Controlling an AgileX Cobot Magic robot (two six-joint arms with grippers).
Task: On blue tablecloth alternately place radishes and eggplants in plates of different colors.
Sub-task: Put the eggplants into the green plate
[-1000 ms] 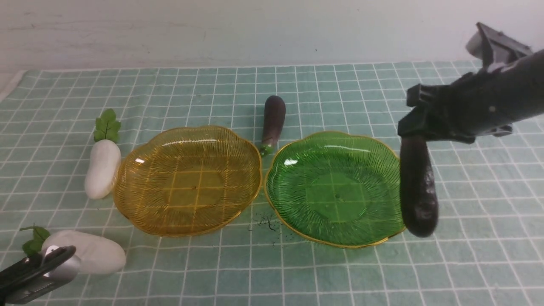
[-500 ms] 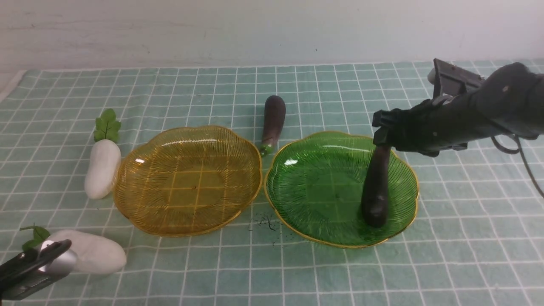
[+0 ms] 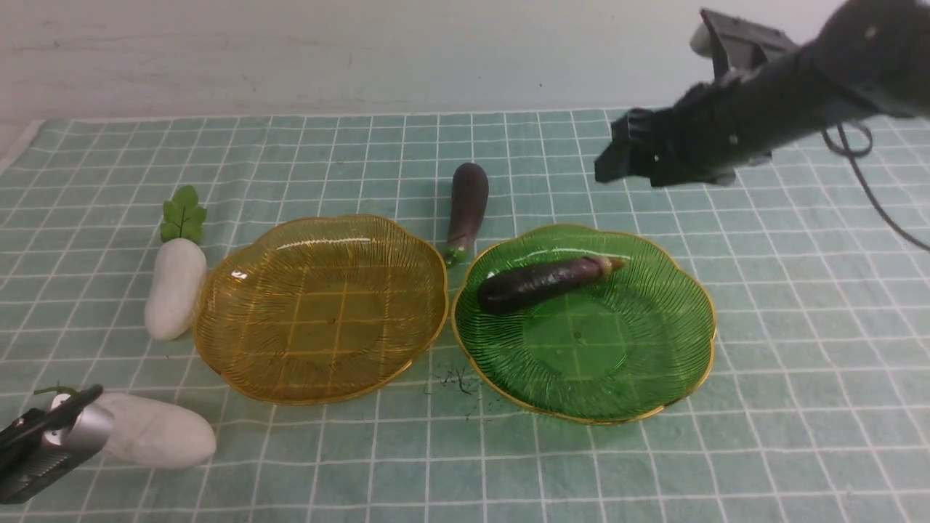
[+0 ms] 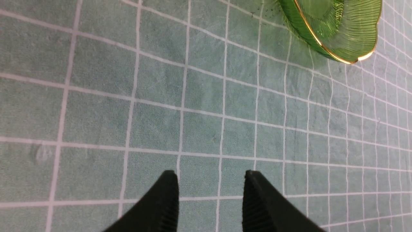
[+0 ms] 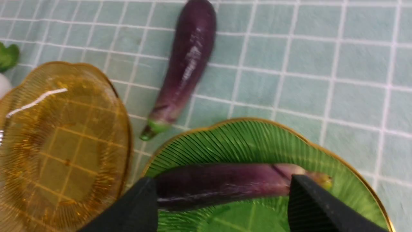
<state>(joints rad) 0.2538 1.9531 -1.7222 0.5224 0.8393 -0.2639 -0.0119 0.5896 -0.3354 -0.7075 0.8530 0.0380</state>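
Across the front view, no writing can be made out on anything. Two ribbed, scalloped translucent plastic plates, one amber-yellow and one green with a gold rim, lie side by side on a pale teal-green tablecloth with a white grid, before a plain whitish wall. Two oblong white radishes lie left of the amber plate. Of two dark purple eggplants, one lies on the cloth behind the plates, the other in the green plate.

In the left wrist view, the left gripper stands apart-jawed and empty over cloth.

In the right wrist view, the right gripper is released, wide above the plated eggplant.
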